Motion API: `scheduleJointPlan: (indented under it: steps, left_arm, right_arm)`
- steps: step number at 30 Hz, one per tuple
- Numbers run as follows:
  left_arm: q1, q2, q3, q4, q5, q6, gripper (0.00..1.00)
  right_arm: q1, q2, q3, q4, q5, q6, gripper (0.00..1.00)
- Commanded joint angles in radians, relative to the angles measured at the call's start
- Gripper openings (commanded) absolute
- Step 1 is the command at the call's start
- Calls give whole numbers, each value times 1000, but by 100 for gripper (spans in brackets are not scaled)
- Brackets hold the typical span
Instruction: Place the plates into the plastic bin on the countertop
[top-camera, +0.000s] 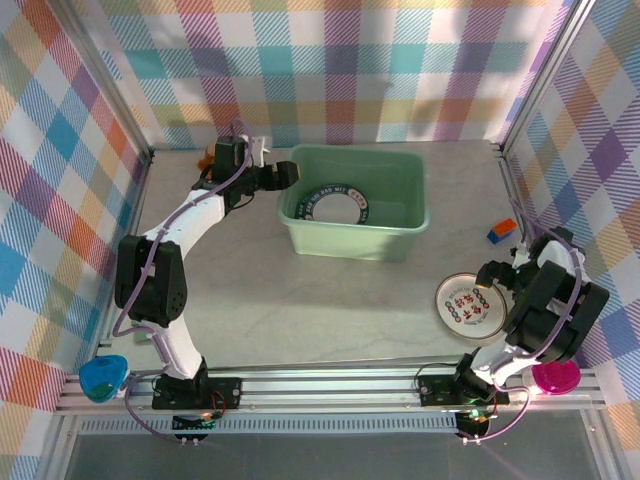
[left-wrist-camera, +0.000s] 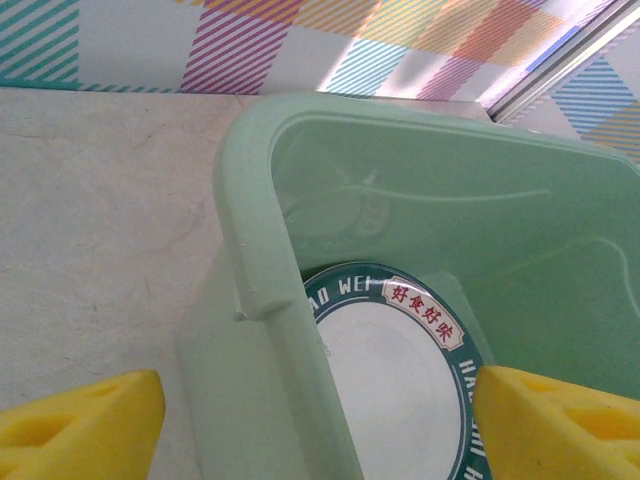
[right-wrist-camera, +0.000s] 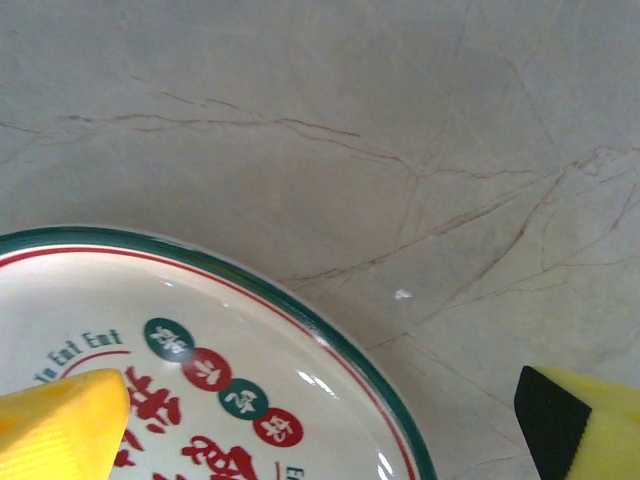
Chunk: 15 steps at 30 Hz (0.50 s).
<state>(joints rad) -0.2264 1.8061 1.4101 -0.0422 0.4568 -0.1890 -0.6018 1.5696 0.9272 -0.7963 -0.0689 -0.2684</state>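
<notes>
While one teal-rimmed round white plate (top-camera: 337, 208) lies inside the mint-green rectangular plastic bin (top-camera: 350, 240) near the far edge of the grey marbled countertop (top-camera: 300, 310), the left gripper (top-camera: 286, 176) hangs spread and empty over its left rim. By the right edge the right gripper (top-camera: 488, 274), jaws apart, straddles the rim of a green-and-red-banded white plate (top-camera: 468, 306); it likely must close, then lift. Legible: "AO WEI" in the bin, "Eat Eat" outside

We see a small orange-and-blue block (top-camera: 503, 231) lying near the right plaid wall (top-camera: 600, 150), a blue round object (top-camera: 103, 377) sitting at the left end of the front aluminium rail (top-camera: 330, 388), and a magenta round object (top-camera: 556, 378) at its right end.
</notes>
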Motion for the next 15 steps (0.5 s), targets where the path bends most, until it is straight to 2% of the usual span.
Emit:
scheduleJointPlan:
  steps: [1, 15]
  left_arm:
    - [13, 13, -6, 43, 32, 17, 80]
    - [30, 27, 28, -4, 49, 26, 81]
  right_arm:
    - [13, 7, -24, 2, 33, -32, 99]
    - [126, 100, -5, 42, 34, 40, 96]
